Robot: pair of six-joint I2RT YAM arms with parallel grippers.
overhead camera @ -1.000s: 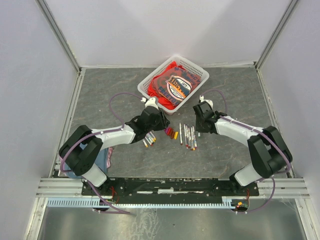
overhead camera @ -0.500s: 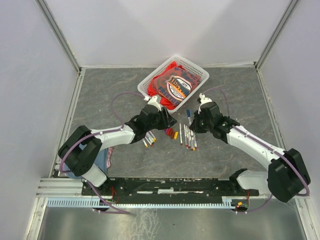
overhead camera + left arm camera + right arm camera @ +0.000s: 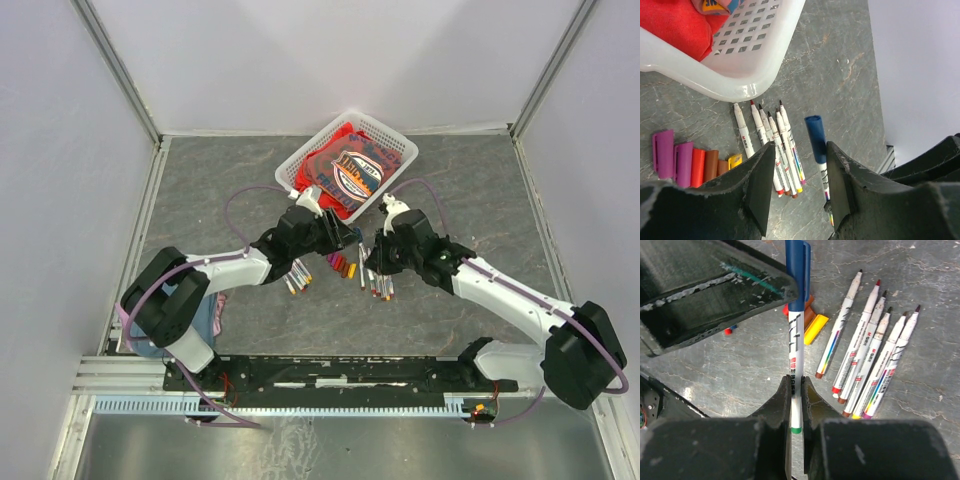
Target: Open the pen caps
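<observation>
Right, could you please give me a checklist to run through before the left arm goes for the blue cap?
1. The right fingers are shut on the pen barrel: ok.
2. The blue cap is seated on the pen: ok.
3. The left fingers are open: ok.
4. The blue cap is between the left fingers: not ok; in the left wrist view it lies beyond their tips.
5. The loose caps and uncapped pens lie off to the side: ok.
</observation>
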